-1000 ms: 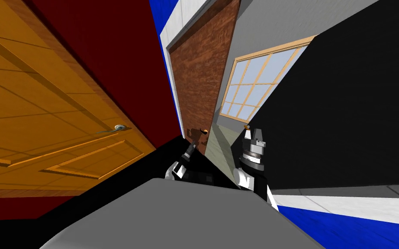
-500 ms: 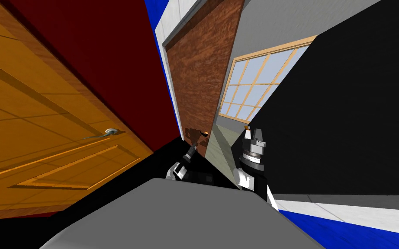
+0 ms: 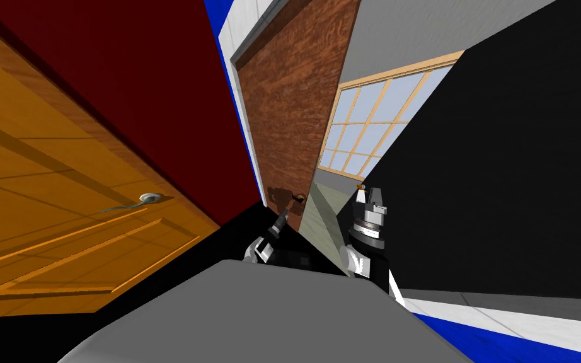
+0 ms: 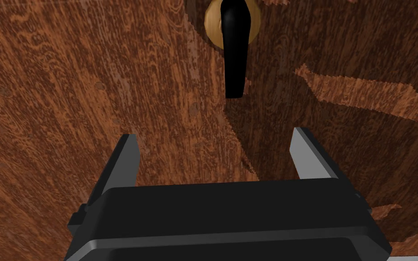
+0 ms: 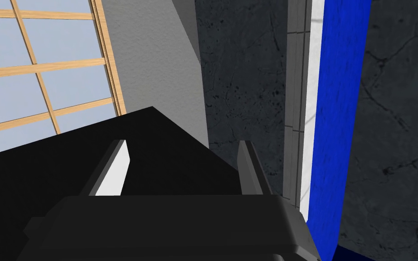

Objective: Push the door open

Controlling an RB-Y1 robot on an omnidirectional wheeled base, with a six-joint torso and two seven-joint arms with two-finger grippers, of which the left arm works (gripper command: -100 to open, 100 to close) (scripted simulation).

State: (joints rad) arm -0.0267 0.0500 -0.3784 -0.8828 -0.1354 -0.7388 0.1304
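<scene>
Faced the brown wood-grained door (image 3: 286, 107), far centre, between a dark red wall (image 3: 157, 82) left and a window (image 3: 371, 120) right. Held left gripper (image 4: 215, 136) close to its panel, jaws released, black lever handle (image 4: 234, 50) just beyond. Poised right gripper (image 5: 182, 144) raised near the door's right, jaws released, empty.

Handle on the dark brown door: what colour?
Black lever on a tan plate; clearest in left wrist view.

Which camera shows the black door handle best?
The left wrist view: the handle shows large and close on the brown door, just beyond the open left tool. The head view shows it as a tiny dark speck near the door's edge. The right wrist view faces away.
</scene>
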